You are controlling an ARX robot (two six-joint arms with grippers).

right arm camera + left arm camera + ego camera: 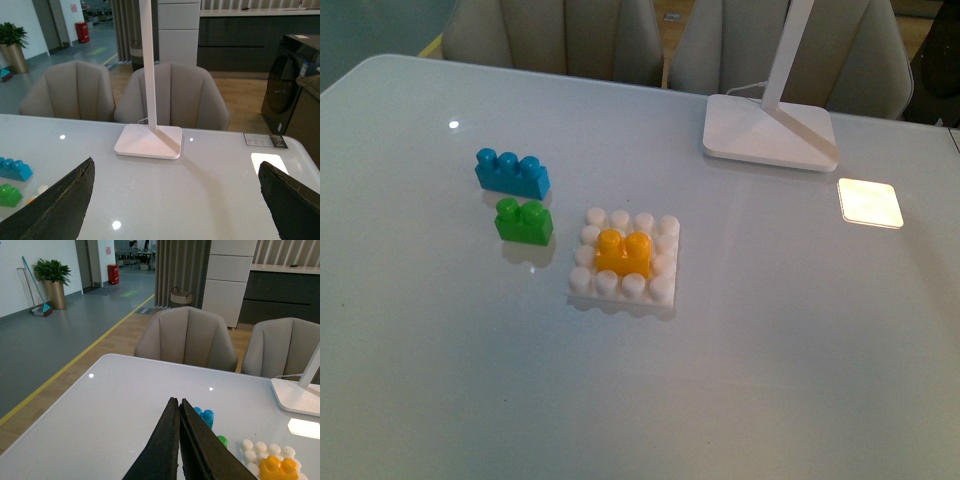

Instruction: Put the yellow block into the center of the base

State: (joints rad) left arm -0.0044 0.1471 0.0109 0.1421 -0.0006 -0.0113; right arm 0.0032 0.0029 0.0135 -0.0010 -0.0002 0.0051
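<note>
Front view, no arms: blue brick (pixel 512 172), green brick (pixel 524 221), then yellow block (pixel 624 253) seated in base (pixel 624 290) center, lamp foot (pixel 768 131) far right on surface (pixel 770 330). Left wrist view alone shows left claw (pixel 179 401) clenched, empty. Right wrist view alone shows right claw (pixel 175 172) released, fingers wide apart.
</note>
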